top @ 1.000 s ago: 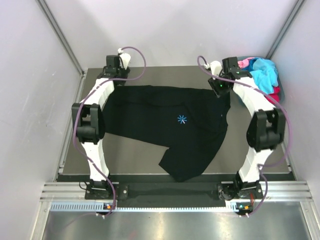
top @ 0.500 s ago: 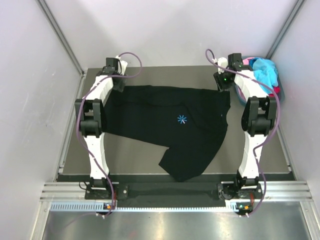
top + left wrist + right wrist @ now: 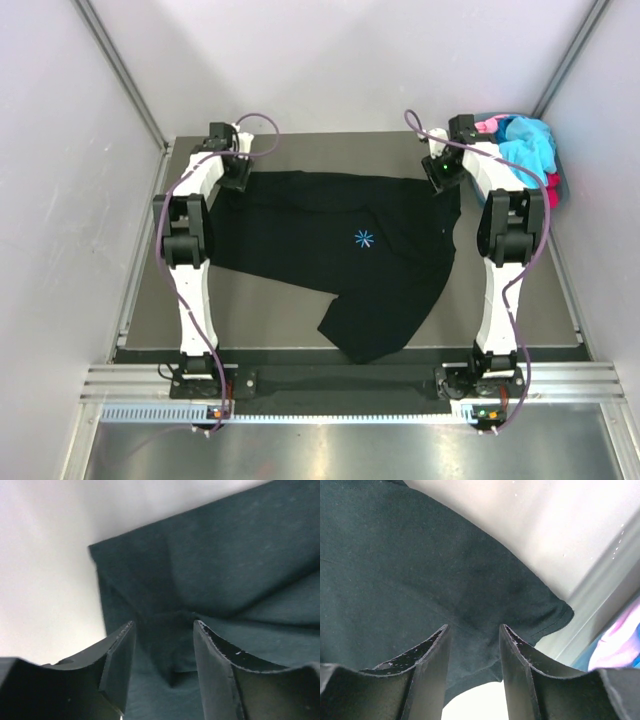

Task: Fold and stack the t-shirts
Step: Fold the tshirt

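A large black t-shirt (image 3: 330, 235) with a light-blue starburst logo (image 3: 363, 238) lies spread across the table, one flap trailing toward the near edge. My left gripper (image 3: 238, 178) is down at its far-left corner. In the left wrist view this gripper (image 3: 164, 627) is open, its fingers straddling a small pucker of black cloth (image 3: 175, 645). My right gripper (image 3: 440, 180) is down at the far-right corner. Seen from the right wrist, it (image 3: 473, 630) is open over the cloth, beside the sleeve hem (image 3: 559, 616).
At the far right corner a grey-blue basket (image 3: 557, 168) holds bunched turquoise (image 3: 526, 140), pink (image 3: 490, 126) and red (image 3: 550, 186) t-shirts. White enclosure walls stand close on three sides. Bare table (image 3: 260, 310) shows near the arm bases.
The left gripper has come down toward the near side onto the shirt's far-left corner and its jaws have narrowed. The right gripper came down at the far-right corner. The shirt lies as before.
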{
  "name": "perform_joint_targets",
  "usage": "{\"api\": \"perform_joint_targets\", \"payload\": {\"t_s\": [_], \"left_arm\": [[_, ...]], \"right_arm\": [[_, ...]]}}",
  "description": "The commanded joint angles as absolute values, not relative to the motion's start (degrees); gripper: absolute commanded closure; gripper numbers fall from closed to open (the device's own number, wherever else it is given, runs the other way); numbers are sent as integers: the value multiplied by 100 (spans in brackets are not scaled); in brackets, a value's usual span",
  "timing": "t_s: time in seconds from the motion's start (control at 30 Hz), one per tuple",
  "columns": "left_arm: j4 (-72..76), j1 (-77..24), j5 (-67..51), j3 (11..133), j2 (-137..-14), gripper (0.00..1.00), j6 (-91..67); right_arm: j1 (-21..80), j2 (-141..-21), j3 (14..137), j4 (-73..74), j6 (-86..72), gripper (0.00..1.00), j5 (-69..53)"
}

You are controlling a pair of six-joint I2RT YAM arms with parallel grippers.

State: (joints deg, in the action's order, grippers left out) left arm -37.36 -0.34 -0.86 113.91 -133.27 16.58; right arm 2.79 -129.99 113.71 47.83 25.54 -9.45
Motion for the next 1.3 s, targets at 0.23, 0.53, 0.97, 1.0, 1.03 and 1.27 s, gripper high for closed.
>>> {"api": "perform_joint_targets", "payload": {"t_s": [0.23,0.53,0.97,1.0,1.03,1.27], "left_arm": [[-3639,130,-334,11777,-13421,94,1398],[-3524,202,-536,11682,-12782,100,1362],[-4025,97,-1441,10082,-11127,100,2030],[-4051,97,-1563,9951,-11014,100,2135],[-4052,97,-1582,9880,-10969,100,2153],[-4096,97,-1890,9773,-10951,100,2276]], "right_arm": [[369,-12894,11487,4816,2628,57,-888],[396,-12630,11417,4755,2751,59,-861],[395,-12156,10671,4939,3610,59,-1721],[387,-12068,10600,4983,3717,58,-1766],[387,-12006,10539,5070,3796,58,-1801],[439,-10752,9565,5616,4875,58,-2452]]}}
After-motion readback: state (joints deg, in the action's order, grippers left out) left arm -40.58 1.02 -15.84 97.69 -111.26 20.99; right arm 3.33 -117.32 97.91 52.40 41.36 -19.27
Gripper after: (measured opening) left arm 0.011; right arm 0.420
